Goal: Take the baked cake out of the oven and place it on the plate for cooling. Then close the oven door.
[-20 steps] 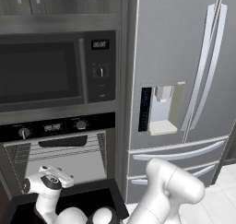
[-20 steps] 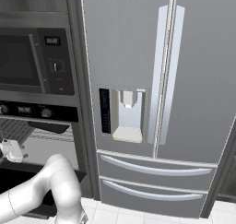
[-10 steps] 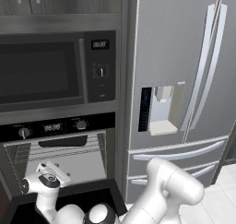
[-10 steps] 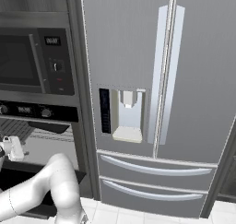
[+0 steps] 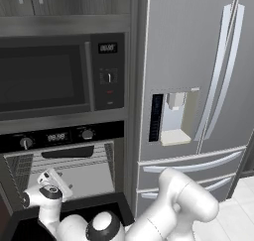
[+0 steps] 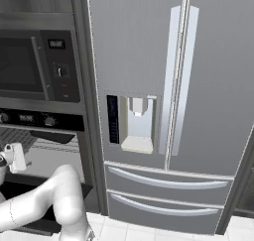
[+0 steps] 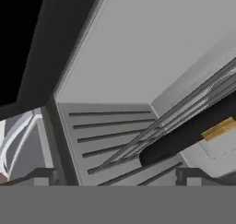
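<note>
The oven (image 5: 64,160) is standing open below the microwave (image 5: 54,79), and everything here is placed against it. At its left, just in front of the cavity mouth, the gripper (image 5: 52,181) is hovering over the lowered oven door (image 5: 74,210), which is lying flat and dark beneath the hand. Its fingers are spread as wide as they go, pinching nothing. Further right, inside the oven, the hand view is looking along the wire racks (image 7: 152,131) toward a long dark tray (image 7: 189,133) sitting on a rack, with a golden-brown edge that is probably the cake (image 7: 220,128) peeking out at its right end; too little is showing to be sure. To the right of the oven, the fridge (image 5: 198,86) is filling the wall. Where the plate is cannot be told from here.

A baked cake is likely soft and crumbly, so squeezing it directly is risking a break. Taking hold at its firmer outer edge, low and level, looks safest.
</note>
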